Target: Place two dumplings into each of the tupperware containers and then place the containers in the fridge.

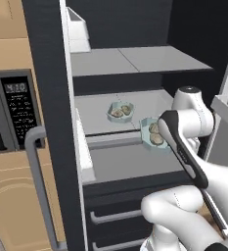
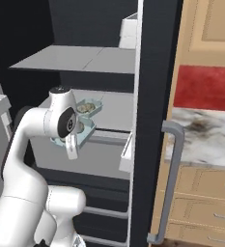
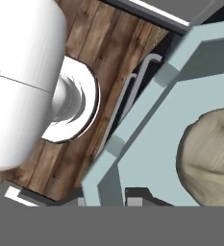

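Hand view shows the hand (image 3: pixel 114 197) clenched on the rim of the near tupperware container (image 3: pixel 147 139), which, in the left base view, seems to overhang the fridge shelf (image 1: pixel 101 117) lip at frame centre-right, the second container (image 1: pixel 120 112) up-left.
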Motion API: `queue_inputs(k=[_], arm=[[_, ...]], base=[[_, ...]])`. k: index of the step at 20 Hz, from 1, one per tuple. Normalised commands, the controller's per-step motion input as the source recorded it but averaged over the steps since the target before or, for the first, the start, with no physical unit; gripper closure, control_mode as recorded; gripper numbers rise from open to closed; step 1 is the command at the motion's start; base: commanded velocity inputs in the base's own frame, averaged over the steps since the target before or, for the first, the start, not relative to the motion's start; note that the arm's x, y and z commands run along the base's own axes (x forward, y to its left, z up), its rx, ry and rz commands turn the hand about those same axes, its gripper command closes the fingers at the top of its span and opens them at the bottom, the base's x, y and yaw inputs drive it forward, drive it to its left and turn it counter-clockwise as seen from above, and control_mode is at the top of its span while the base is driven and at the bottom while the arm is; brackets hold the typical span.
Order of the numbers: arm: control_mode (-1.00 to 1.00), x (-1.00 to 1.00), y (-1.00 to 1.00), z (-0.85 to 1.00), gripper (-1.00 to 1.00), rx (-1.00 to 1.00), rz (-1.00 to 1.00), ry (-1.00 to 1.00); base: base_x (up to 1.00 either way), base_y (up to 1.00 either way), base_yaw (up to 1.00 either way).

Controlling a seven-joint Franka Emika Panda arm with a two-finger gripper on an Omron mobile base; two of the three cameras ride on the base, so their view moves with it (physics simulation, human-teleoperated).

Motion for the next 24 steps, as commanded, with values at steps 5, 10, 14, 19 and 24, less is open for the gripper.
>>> queue_inputs(k=[5, 10, 14, 19, 24], arm=[[1.0, 0.0, 0.0, 0.0, 1.0, 0.0, 0.0, 0.0], [1.0, 0.0, 0.0, 0.0, 1.0, 0.0, 0.0, 0.0], [1.0, 0.0, 0.0, 0.0, 1.0, 0.0, 0.0, 0.0], [1.0, 0.0, 0.0, 0.0, 1.0, 0.0, 0.0, 0.0], [-1.0, 0.15, -0.15, -0.06, 1.0, 0.01, -0.04, 0.0]], base=[[0.47, 0.0, 0.0], [0.49, 0.0, 0.0], [0.38, 0.0, 0.0], [0.0, 0.0, 0.0], [0.0, 0.0, 0.0]])
